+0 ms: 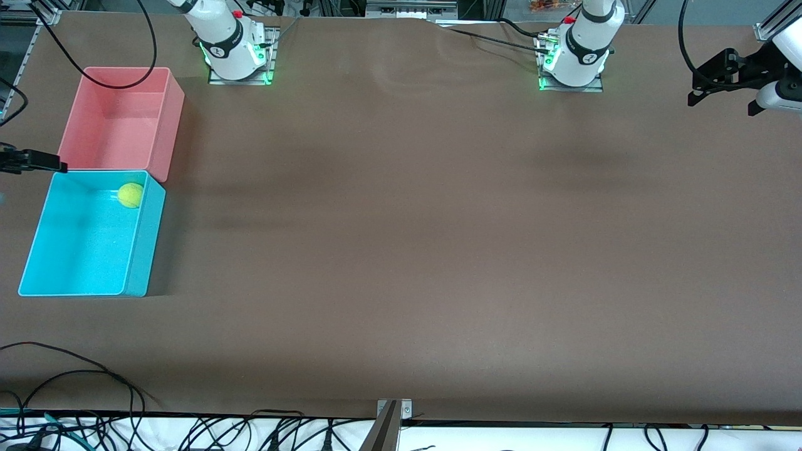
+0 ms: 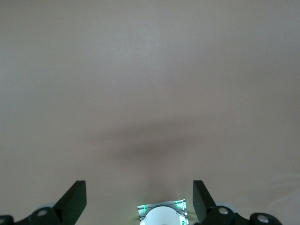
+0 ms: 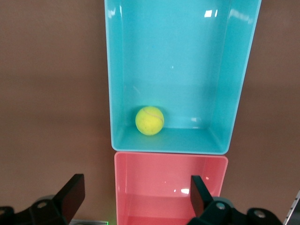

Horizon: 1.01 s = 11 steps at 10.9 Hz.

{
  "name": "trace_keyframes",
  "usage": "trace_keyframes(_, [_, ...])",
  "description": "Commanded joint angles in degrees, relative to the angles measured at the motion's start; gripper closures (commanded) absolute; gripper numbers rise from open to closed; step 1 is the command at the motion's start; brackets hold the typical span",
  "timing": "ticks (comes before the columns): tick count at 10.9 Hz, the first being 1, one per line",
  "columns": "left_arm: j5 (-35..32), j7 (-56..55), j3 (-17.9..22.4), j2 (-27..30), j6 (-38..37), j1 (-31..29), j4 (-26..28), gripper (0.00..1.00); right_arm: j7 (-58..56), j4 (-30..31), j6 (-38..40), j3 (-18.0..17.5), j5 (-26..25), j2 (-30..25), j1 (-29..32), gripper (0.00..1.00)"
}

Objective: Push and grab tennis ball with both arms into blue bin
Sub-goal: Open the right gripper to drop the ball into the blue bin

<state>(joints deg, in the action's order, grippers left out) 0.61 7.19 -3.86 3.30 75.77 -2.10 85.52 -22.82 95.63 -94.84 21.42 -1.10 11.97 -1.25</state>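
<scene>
Brown table (image 1: 401, 250) holds two bins and one tennis ball (image 1: 130, 195). It sits in the blue bin (image 1: 56, 285), near the pink bin (image 1: 169, 125). Left gripper (image 2: 139, 201) and right gripper (image 3: 136, 197) hang up high, fingers spread, holding nothing.

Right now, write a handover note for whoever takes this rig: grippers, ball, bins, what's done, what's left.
Left gripper: open, holding nothing, up over bare table at the left arm's end.
Right gripper: open, holding nothing, up over the pink bin and looking down on both bins.
Tennis ball: inside the blue bin, on its floor near the corner that adjoins the pink bin. The pink bin is empty and sits against the blue bin, farther from the front camera.
Done: ball is in the blue bin, both grippers released.
Left: nothing on the ball; probably just park the arms.
</scene>
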Motion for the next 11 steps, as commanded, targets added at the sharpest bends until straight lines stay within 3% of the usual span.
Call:
trace_keyframes(1, [1.0,-0.4,-0.1,-0.8,-1.2,0.2,-2.0,0.00,1.8,-4.7,0.6,-3.0,1.3,0.8,-1.9,0.00])
trace_keyframes(4, [1.0,-0.4,0.0,-0.8,-1.2,0.1,-2.0,0.00,8.2,-4.8,-0.3,-6.9,1.6,-4.2,-1.5,0.00])
trace_keyframes(7, [0.9,-0.3,0.0,-0.8,-1.2,0.1,-2.0,0.00,8.1,-3.3,-2.0,-18.7,0.8,-7.6,6.4,0.00])
trace_keyframes(11, [0.9,-0.2,0.3,-0.8,-1.2,-0.3,-2.0,0.00,10.2,-2.7,-2.0,-19.3,0.8,-9.3,6.3,0.00])
